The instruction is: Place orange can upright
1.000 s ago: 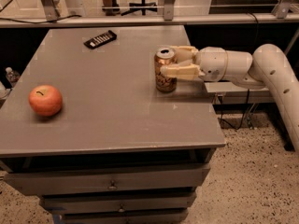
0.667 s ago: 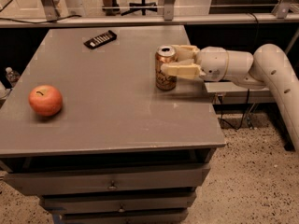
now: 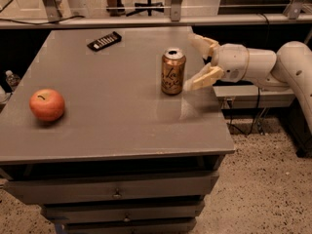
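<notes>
On the counter point(image 3: 122, 121) the orange can point(image 3: 173, 73) stood upright; my claw point(image 3: 191, 62) had released it, fingers apart, just beside it.

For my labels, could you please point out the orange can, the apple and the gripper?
orange can point(image 3: 173, 73), camera view, lettered side.
apple point(image 3: 47, 105), camera view, front skin.
gripper point(image 3: 190, 62), camera view, between open fingertips, right of the can.
</notes>
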Controlling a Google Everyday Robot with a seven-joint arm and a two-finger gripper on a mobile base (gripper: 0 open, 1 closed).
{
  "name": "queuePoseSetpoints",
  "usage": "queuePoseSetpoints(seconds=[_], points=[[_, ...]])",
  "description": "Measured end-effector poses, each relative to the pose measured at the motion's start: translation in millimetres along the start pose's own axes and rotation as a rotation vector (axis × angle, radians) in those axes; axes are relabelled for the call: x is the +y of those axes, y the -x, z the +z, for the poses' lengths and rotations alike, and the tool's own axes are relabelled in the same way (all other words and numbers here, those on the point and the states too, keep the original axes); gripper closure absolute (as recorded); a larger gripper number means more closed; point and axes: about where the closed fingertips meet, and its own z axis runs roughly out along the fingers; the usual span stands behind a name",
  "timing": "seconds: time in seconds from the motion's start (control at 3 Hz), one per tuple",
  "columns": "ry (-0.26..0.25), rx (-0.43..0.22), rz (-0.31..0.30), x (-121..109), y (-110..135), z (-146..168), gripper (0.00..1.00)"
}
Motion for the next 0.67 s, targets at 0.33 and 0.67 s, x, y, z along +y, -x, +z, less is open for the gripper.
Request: queuePoseSetpoints(seconds=[0.33, 0.67], points=[[-0.049, 0.021, -0.091, 16, 49, -24, 0.0], [-0.133, 0.013, -0.242, 47, 122, -49, 0.0]])
